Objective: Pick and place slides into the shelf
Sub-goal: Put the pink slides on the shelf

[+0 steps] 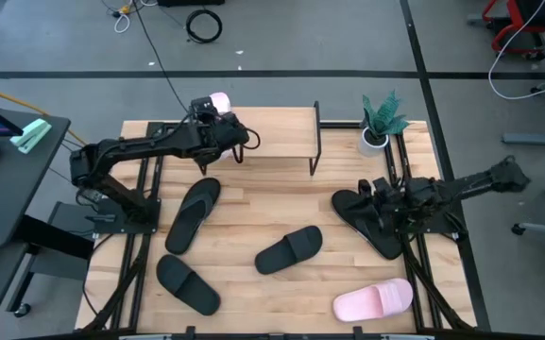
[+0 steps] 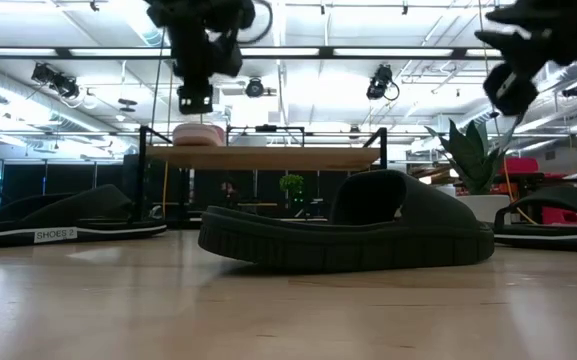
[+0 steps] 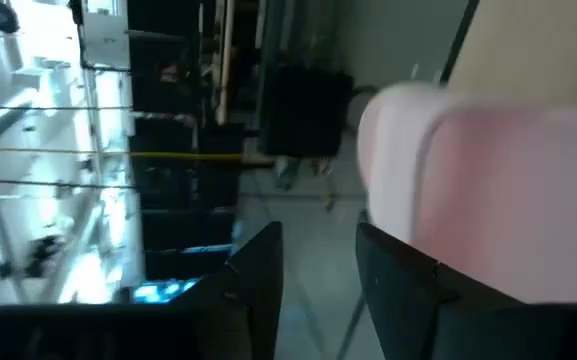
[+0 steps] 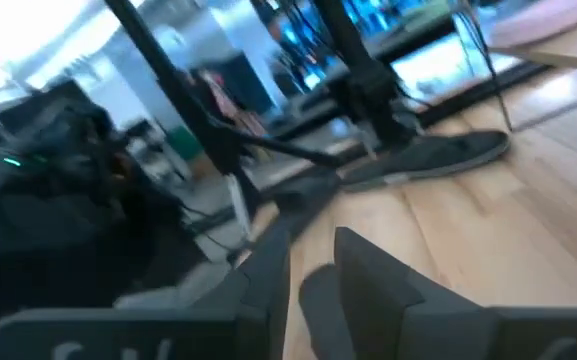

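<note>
One pale pink slide (image 1: 220,99) (image 2: 198,133) rests sole-down on the left end of the shelf (image 1: 272,144) (image 2: 268,158). My left gripper (image 1: 211,118) (image 2: 196,100) hangs just above it, open. In its wrist view the pink slide (image 3: 488,190) shows beside one finger, not between the two. My right gripper (image 1: 381,194) (image 2: 513,90) is raised over a black slide (image 1: 366,222) (image 2: 558,212) lying flat at the table's right. It is open by a narrow gap. Three more black slides (image 1: 192,212) (image 1: 187,283) (image 1: 289,250) and a second pink slide (image 1: 374,300) lie on the table.
A potted plant (image 1: 381,123) (image 2: 468,150) stands at the far right corner, just right of the shelf. The middle black slide (image 2: 353,235) lies closest to the low camera. The rest of the shelf's top board (image 1: 281,127) is bare wood.
</note>
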